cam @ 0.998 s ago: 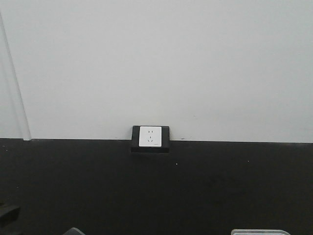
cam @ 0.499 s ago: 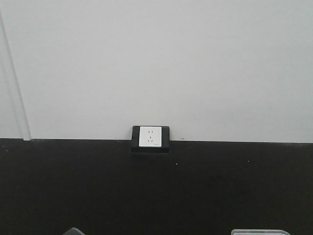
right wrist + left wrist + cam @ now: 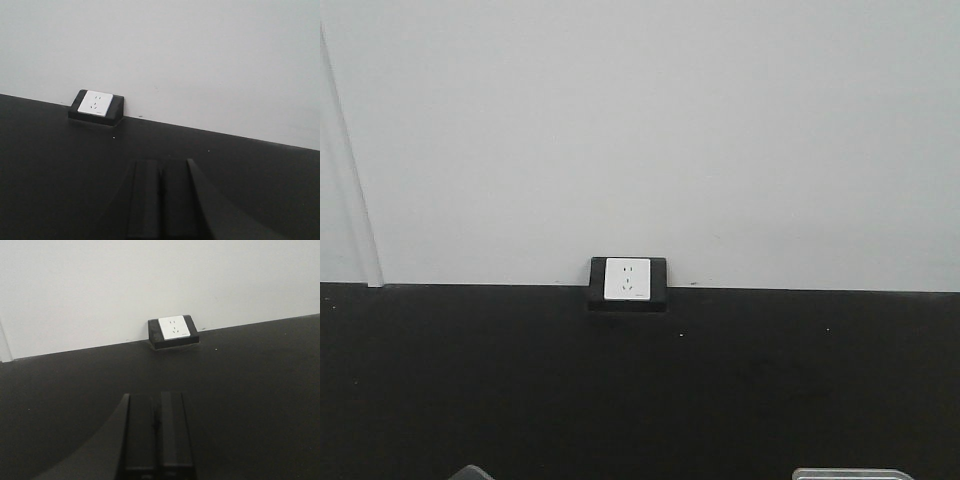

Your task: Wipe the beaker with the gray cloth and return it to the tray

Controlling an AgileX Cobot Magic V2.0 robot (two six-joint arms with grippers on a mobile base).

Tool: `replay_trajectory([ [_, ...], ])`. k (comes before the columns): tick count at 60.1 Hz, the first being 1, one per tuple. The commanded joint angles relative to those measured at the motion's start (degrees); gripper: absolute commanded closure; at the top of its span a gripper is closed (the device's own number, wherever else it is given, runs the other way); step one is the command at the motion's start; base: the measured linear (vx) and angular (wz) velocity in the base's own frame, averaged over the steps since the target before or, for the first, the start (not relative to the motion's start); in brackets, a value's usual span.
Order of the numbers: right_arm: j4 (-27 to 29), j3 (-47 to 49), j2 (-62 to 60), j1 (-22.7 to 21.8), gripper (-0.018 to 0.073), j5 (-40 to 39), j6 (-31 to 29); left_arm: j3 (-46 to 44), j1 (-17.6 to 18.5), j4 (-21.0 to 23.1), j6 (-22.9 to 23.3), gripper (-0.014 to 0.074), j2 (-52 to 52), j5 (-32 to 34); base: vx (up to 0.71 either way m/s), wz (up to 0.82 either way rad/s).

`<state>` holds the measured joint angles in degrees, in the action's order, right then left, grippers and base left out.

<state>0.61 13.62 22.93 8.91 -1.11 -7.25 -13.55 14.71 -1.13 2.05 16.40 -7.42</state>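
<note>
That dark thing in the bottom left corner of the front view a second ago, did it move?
Yes. It has left the picture, dropping out past the lower left edge, while the wall socket and the tray edge sit exactly where they were.

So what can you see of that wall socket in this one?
The socket is a white square faceplate with small dark pin slots, set in a black box-like surround. It sits at the line where the pale wall meets the black table surface, its base resting on the black surface. Nothing is plugged in and nothing else touches it. All three views show it.
</note>
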Motion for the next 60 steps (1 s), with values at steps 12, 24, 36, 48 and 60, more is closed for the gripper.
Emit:
replay_trajectory([
  [12,-0.3,1.6,0.1,-0.2,0.0564,-5.1,-0.4,-1.5,0.0,0.2,-0.1,0.0602,0.1,5.3,0.00,0.00],
  [24,-0.3,1.6,0.1,-0.2,0.0564,-5.1,-0.4,2.0,-3.0,-0.7,-1.4,0.0602,-7.9,-0.8,0.00,0.00],
  [36,-0.3,1.6,0.1,-0.2,0.0564,-5.1,-0.4,13.3,-4.4,-0.2,-1.3,0.0602,-16.3,4.0,0.00,0.00],
  [48,-0.3,1.6,0.1,-0.2,0.0564,-5.1,-0.4,14.9,-4.4,2.0,0.2,0.0602,-17.9,3.0,0.00,0.00],
  [60,-0.3,1.6,0.1,-0.2,0.0564,-5.1,-0.4,14.9,-4.4,1.8,0.2,0.0602,-17.9,2.7,0.00,0.00],
])
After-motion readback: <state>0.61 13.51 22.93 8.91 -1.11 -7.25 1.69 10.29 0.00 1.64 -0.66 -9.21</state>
